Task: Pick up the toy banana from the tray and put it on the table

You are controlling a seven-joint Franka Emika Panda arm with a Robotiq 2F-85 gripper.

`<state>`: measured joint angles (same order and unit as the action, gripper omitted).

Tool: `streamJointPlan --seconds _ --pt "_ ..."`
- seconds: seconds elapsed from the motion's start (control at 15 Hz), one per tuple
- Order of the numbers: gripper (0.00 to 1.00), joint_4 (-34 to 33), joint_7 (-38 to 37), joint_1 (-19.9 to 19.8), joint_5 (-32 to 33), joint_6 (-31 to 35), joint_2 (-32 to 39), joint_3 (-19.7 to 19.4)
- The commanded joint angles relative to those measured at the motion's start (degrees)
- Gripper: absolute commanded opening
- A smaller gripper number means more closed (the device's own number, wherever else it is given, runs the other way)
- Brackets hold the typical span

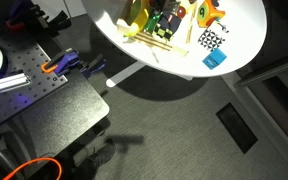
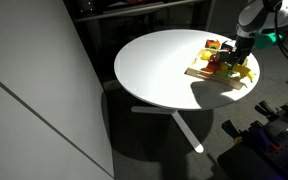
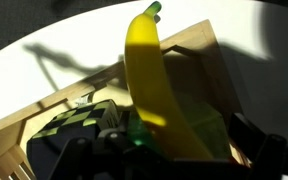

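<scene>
Harsh spotlight on table (image 2: 154, 70), dark surroundings, hard shadows.

End effector (image 3: 149, 135) open, arm low.

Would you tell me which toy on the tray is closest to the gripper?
The toy banana: the wrist view shows the long yellow fruit reaching right between the fingers, unlike the checkered toy beside it.

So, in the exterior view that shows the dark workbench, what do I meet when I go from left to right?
Workbench → tray with toys on the white table → checkered square. The blue piece is left out because it lies just below the checkered square.
</scene>
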<state>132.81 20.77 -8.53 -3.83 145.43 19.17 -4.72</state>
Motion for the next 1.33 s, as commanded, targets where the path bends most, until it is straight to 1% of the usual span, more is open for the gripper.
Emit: streamJointPlan --seconds 0.0,0.07,0.13,0.2,0.4,0.53,0.6,0.93,1.27 --pt "0.75 -1.29 1.18 -1.48 1.00 1.79 2.11 1.02" --pt "0.73 -1.28 0.65 -1.30 1.49 2.22 2.44 0.85" --pt "0.66 -1.24 0.18 -1.11 1.91 2.56 2.67 0.73" --pt "0.56 -1.23 -0.46 -0.84 2.53 2.68 2.79 0.51" --pt "0.32 -0.81 -1.81 -0.33 4.11 2.74 2.19 0.17" --pt "0.17 -0.80 -2.83 -0.05 5.04 2.54 1.73 -0.14" --pt "0.14 -0.87 -3.17 -0.08 5.25 2.37 1.52 -0.10" --pt "0.14 -0.93 -5.08 0.44 5.14 2.07 -0.11 0.22" --pt "0.14 -1.24 -10.72 3.14 5.44 2.03 -0.66 0.42"
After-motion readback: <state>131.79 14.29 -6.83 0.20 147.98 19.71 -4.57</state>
